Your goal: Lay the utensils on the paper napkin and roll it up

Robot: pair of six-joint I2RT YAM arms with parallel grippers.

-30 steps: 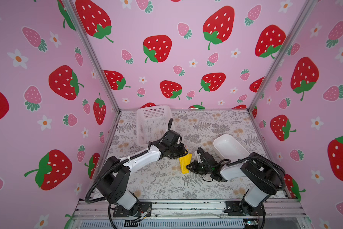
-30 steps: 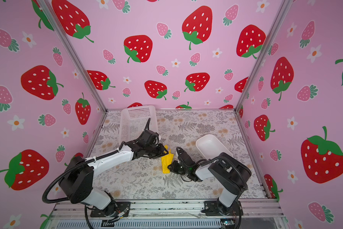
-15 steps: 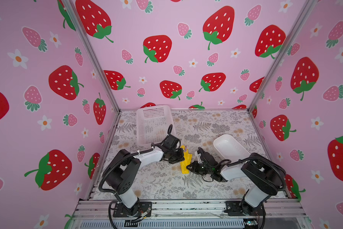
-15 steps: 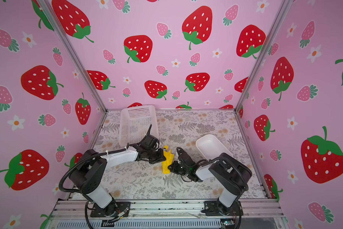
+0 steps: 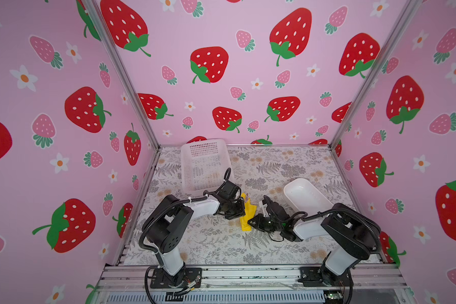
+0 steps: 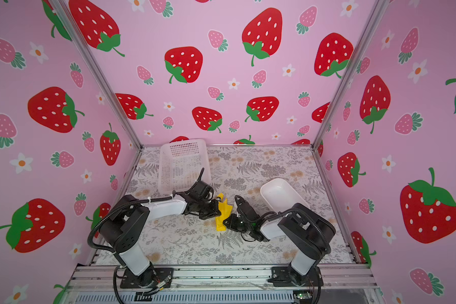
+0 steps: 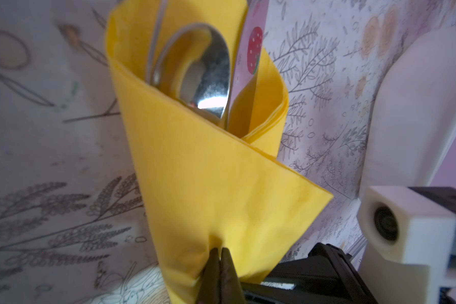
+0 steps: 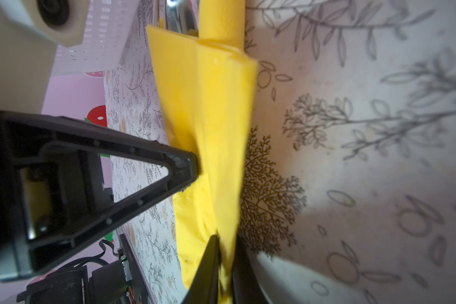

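Observation:
The yellow paper napkin lies rolled into a cone round the utensils in the middle of the table. In the left wrist view the napkin shows a spoon bowl and a knife blade sticking out of its open end. My left gripper is shut, pinching a fold on the roll's side. From the other side my right gripper holds the napkin's narrow end between nearly closed jaws.
A white mesh basket stands at the back left, just behind the left arm. A white oblong tray sits to the right of the roll, close behind the right arm. Pink strawberry walls enclose the table.
My left arm has folded down and back, and its jaws have shut on the napkin. The right jaws have eased a little. The roll has stayed in place.

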